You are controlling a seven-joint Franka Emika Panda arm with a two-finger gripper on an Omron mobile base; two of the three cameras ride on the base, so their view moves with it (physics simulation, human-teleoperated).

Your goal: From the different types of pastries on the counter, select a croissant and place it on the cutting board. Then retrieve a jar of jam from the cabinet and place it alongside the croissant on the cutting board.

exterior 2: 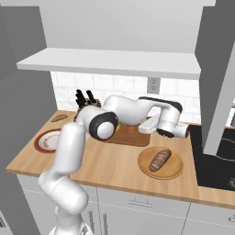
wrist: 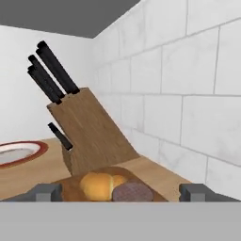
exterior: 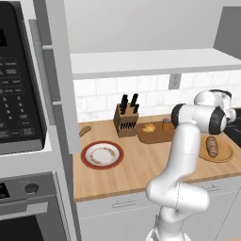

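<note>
Resting on the cutting board (exterior: 157,133), the croissant (wrist: 100,185) and jam jar (wrist: 132,192) sit slightly apart, just below my pincer (wrist: 121,192), which is spread wide and empty. Withdrawing low could clip the jar and topple it. My arm hides the board's far end.

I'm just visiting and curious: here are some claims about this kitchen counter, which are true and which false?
1. A croissant lies on the cutting board. True.
2. The jam jar stands on the cutting board beside the croissant. True.
3. The gripper is clamped on the jar. False: its fingers stand wide apart, holding nothing.
4. The knife block sits right of the cutting board in the left base view. False: it sits to its left.
5. The red-rimmed plate holds a loaf. False: the loaf lies on the wooden plate.
</note>
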